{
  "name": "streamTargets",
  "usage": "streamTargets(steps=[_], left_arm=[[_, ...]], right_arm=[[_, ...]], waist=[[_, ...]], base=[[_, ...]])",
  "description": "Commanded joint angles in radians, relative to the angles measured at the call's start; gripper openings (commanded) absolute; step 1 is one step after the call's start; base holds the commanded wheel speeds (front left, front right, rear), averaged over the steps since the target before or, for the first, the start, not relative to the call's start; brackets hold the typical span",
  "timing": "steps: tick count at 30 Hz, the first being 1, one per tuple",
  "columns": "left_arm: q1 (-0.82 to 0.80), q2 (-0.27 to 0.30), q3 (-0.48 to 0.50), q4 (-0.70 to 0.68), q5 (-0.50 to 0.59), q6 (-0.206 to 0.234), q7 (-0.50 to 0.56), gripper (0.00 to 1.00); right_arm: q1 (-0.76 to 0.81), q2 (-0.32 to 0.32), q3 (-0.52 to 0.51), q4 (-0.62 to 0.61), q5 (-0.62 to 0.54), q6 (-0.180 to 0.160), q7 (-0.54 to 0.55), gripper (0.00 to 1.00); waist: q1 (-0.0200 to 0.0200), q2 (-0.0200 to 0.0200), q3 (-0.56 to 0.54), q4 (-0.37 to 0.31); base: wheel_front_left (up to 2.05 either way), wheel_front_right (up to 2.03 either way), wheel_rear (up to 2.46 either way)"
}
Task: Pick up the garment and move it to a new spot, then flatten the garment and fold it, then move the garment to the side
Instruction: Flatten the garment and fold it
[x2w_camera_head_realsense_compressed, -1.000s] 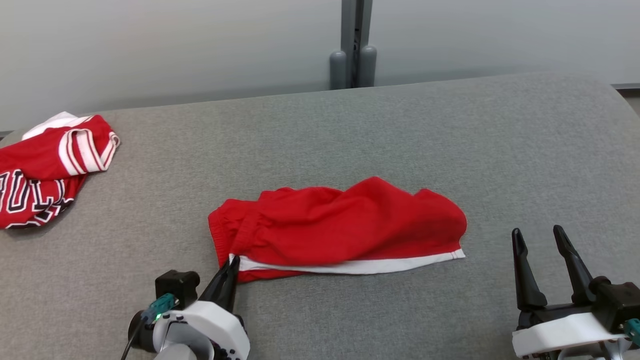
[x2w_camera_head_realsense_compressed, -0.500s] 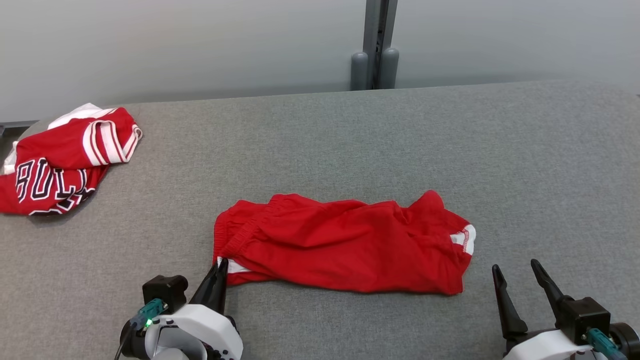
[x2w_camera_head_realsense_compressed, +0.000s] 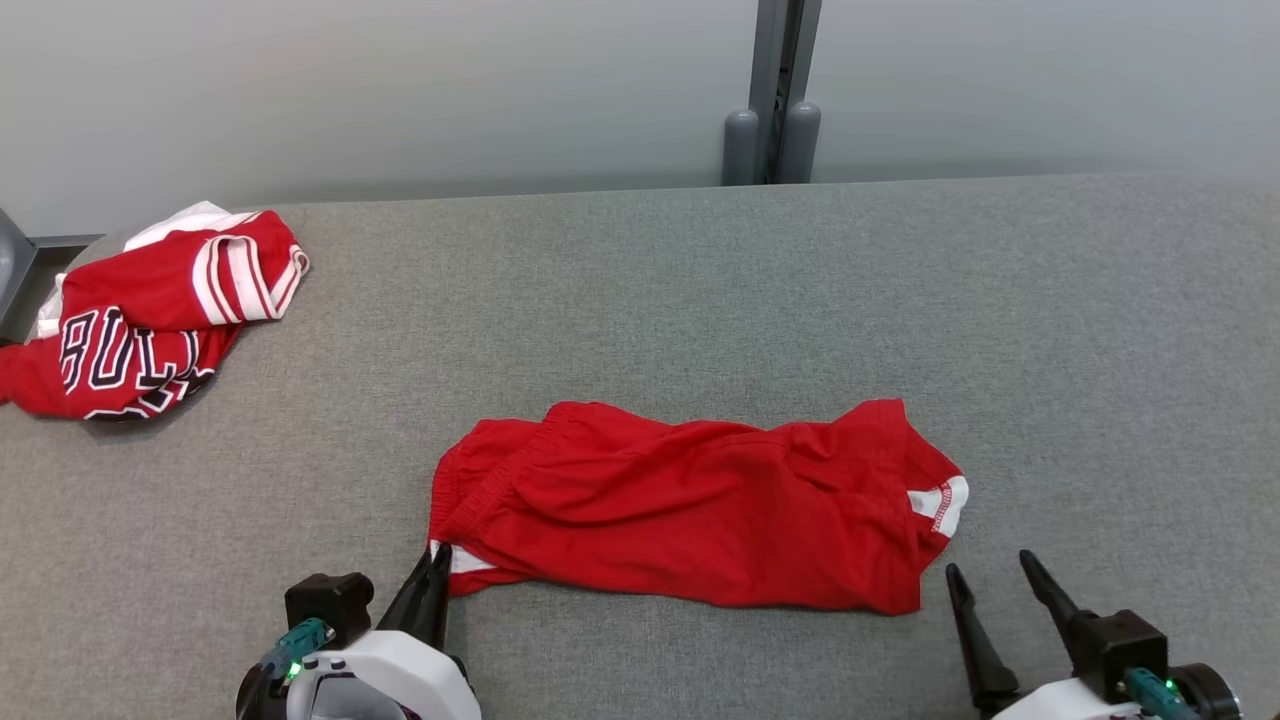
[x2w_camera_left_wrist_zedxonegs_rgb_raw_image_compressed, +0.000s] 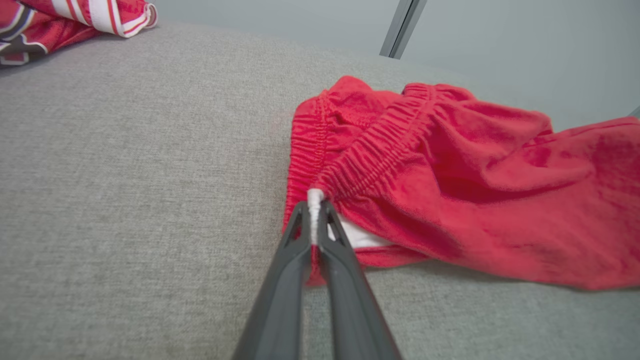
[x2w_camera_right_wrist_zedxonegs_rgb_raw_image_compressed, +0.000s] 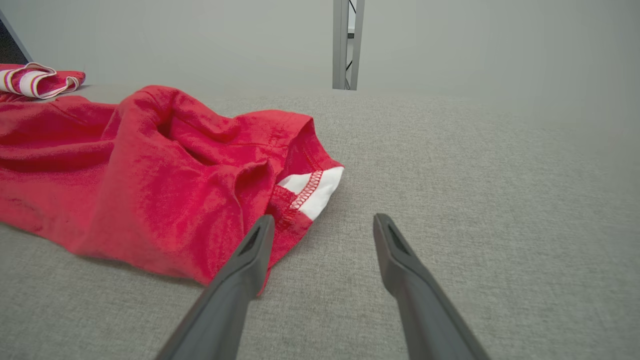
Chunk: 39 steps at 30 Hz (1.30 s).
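A pair of red shorts (x2w_camera_head_realsense_compressed: 690, 510) lies crumpled across the near middle of a grey padded surface (x2w_camera_head_realsense_compressed: 700, 270), its gathered waistband (x2w_camera_left_wrist_zedxonegs_rgb_raw_image_compressed: 372, 152) toward the robot's left and a white-trimmed leg hem (x2w_camera_head_realsense_compressed: 945, 505) toward its right. The left gripper (x2w_camera_head_realsense_compressed: 438, 560) is pinched tight on the near corner at the waistband end, a sliver of white fabric nipped between its fingertips. The right gripper (x2w_camera_head_realsense_compressed: 988, 565) has its jaws spread wide with nothing in them, just short of the hem end; whether its nearer finger touches the cloth cannot be told. The shorts appear to be set in their spot, with flattening the step in hand: the cloth is bunched, with folds running along its length and a layer lapped under the near edge. To do it well, the free gripper would likely need to take the near corner at the hem, catching the whole edge rather than one layer, so both arms can draw the garment taut and lay it smooth. A pull from the pinched corner alone would probably drag the heap rather than spread it. A red jersey (x2w_camera_head_realsense_compressed: 150, 320) with white stripes and lettering sits bundled at the far left, well apart, and a grey post (x2w_camera_head_realsense_compressed: 775, 90) stands behind the surface.
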Motion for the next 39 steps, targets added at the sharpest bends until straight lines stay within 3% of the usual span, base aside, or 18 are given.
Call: streamTargets(steps=[1,8,9,12,13,15,16,21,29,38,39], left_arm=[[-0.003,0.005,0.006,0.002,0.008,-0.006,-0.002,0.0],[-0.001,-0.007,0.005,0.01,0.022,-0.015,-0.002,0.0],[-0.001,-0.009,0.003,0.01,0.024,-0.016,-0.002,0.0],[-0.003,-0.015,0.0,0.013,0.03,-0.021,-0.002,0.0],[-0.004,-0.017,-0.001,0.014,0.033,-0.023,-0.002,0.0],[-0.006,-0.018,-0.001,0.016,0.035,-0.025,-0.002,0.0],[-0.008,-0.019,-0.002,0.017,0.037,-0.026,-0.002,0.0],[-0.02,-0.021,0.002,0.01,0.046,-0.032,-0.002,0.0],[-0.032,-0.027,0.006,-0.029,0.061,-0.043,-0.002,0.0],[-0.06,-0.034,-0.003,-0.078,0.081,-0.058,-0.001,0.0],[-0.062,-0.035,-0.003,-0.084,0.083,-0.059,-0.001,0.0]], right_arm=[[-0.004,-0.006,0.01,0.006,-0.001,0.0,-0.005,1.0],[-0.041,-0.007,0.123,0.055,0.025,0.0,-0.005,0.98],[-0.05,-0.007,0.133,0.07,0.028,0.0,-0.005,0.88],[-0.105,-0.007,0.156,0.153,0.028,0.0,-0.005,0.46],[-0.123,-0.006,0.163,0.177,0.028,0.0,-0.005,0.41],[-0.157,-0.006,0.17,0.232,0.027,0.0,-0.005,0.04],[-0.176,-0.006,0.177,0.26,0.03,0.0,-0.005,0.0],[-0.286,-0.01,0.177,0.314,0.017,0.0,-0.005,0.0],[-0.457,-0.068,0.194,0.33,-0.007,0.0,-0.005,0.0],[-0.693,-0.132,0.242,0.53,0.0,0.0,-0.005,0.0],[-0.711,-0.131,0.244,0.552,0.001,0.0,-0.005,0.25]], waist=[[-0.0001,0.0,-0.002,0.003],[-0.0001,0.0,-0.011,0.023],[-0.0001,0.0,-0.012,0.026],[-0.0001,0.0,-0.011,0.04],[-0.0001,0.0,-0.01,0.043],[-0.0001,0.0,-0.008,0.049],[-0.0001,0.0,-0.006,0.053],[-0.0001,0.0,0.011,0.065],[-0.0001,0.0,0.043,0.084],[-0.0001,0.0,0.104,0.127],[-0.0001,0.0,0.108,0.128]], base=[[0.0,0.0,0.0],[0.0,0.0,0.0],[0.0,0.0,0.0],[0.0,0.0,0.0],[0.0,0.0,0.0],[0.0,0.0,0.0],[0.0,0.0,0.0],[0.0,0.0,0.0],[0.0,0.0,0.0],[0.0,0.0,0.0],[0.0,0.0,0.0]])
